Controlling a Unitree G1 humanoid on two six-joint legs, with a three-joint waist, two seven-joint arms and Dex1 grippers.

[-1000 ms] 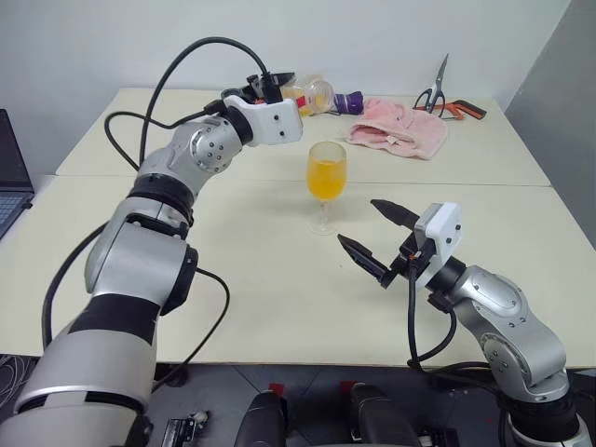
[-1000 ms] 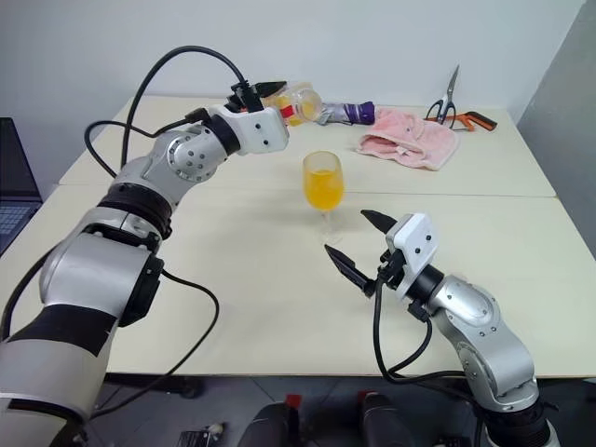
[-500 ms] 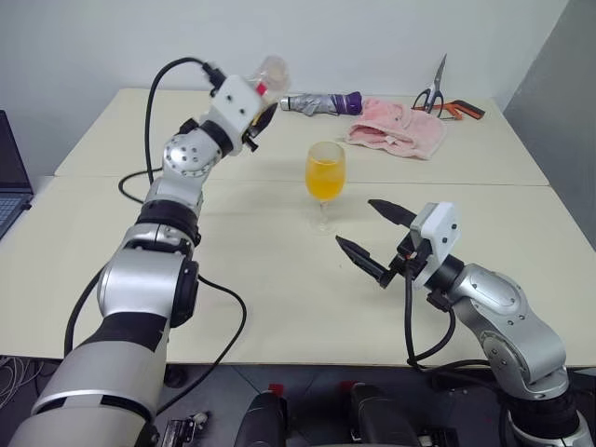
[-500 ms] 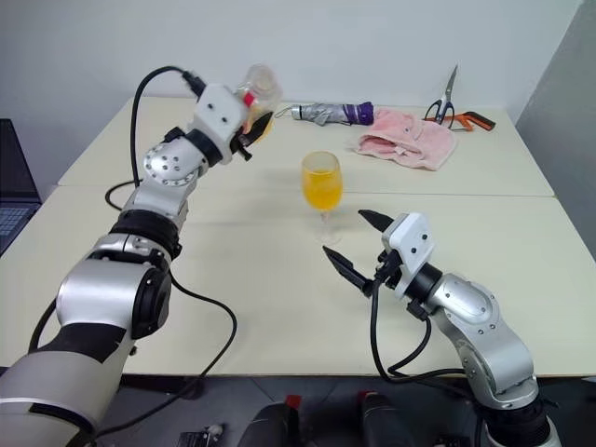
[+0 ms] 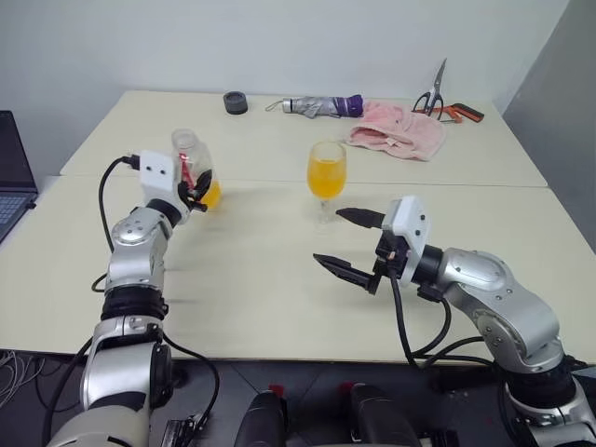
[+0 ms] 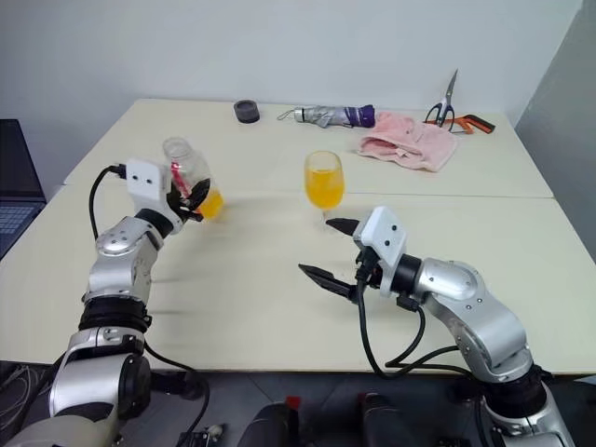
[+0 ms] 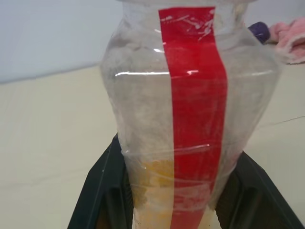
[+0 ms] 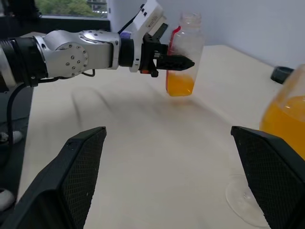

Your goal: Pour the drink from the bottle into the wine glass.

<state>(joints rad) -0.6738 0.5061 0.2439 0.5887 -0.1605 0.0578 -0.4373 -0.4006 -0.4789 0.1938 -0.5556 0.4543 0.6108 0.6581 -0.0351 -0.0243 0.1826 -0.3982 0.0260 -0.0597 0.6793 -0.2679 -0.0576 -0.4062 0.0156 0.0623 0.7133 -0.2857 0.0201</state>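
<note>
The bottle [image 5: 192, 177] was held upright in the left-centre of the head view, a small clear plastic container with a red strip running down its side, its mouth uncapped and a shallow layer of the orange drink [image 5: 210, 196] left at its bottom. The left gripper [image 5: 197, 187] had its jaws clamped on the bottle low on its body, holding it above the pale surface [image 5: 279, 279], its base clear of the table. In the left wrist view the red strip [image 7: 193, 119] ran down the middle of the cloudy plastic, with the black jaws pressed against both sides of the lower part. The wine glass [image 5: 326, 182] stood right of the bottle, near the centre of the frame and well apart from it, a clear stemmed glass with its rounded bowl filled well over half with the same orange liquid. The right gripper [image 5: 345, 242] hovered just below and to the right of the glass in the frame, its black jaws wide apart and holding nothing, one finger near the foot of the glass. Along the upper part of the frame lay a small dark round cap [image 5: 236, 102], a folded umbrella [image 5: 321, 104], a pink cloth [image 5: 396, 128] and a pair of scissors [image 5: 436, 91]. A laptop [image 5: 14, 172] edged in at the far left.
</note>
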